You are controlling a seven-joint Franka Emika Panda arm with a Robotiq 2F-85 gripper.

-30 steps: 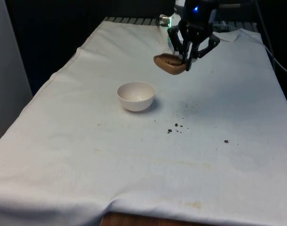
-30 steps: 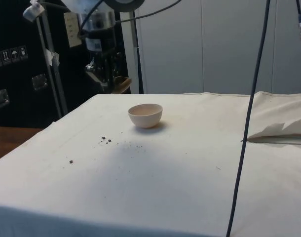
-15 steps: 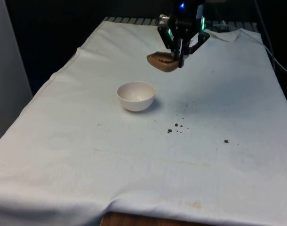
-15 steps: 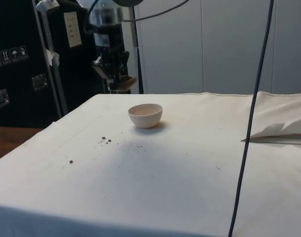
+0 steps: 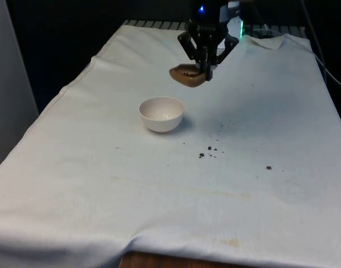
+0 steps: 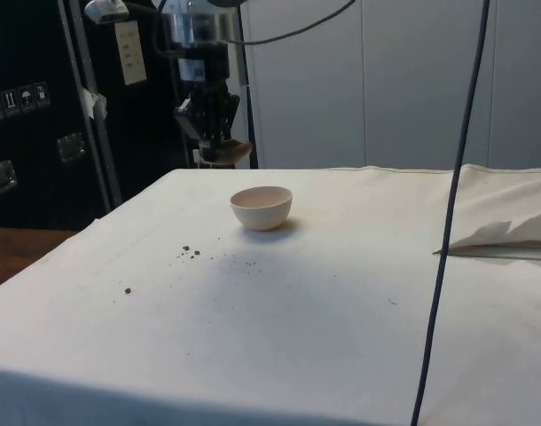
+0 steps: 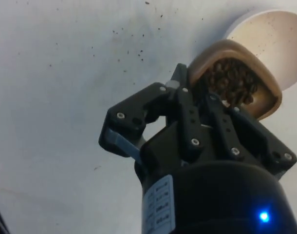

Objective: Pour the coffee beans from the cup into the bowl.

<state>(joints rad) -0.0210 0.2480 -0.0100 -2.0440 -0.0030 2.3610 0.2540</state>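
Well, the gripper (image 5: 204,71) pinches the rim of a tan cup (image 5: 186,76) full of coffee beans (image 7: 230,81). It hangs above the table (image 5: 271,212), near the white bowl (image 5: 161,114), toward the far edge.

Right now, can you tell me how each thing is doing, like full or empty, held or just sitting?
Cup: held in the air, tilted, full of coffee beans.
Gripper: shut on the cup's rim, above the table.
Bowl: upright on the cloth, nearly empty, only specks inside.
Spilled bits: scattered loose on the cloth beside the bowl.
Cloth: spread over the table, lightly stained.
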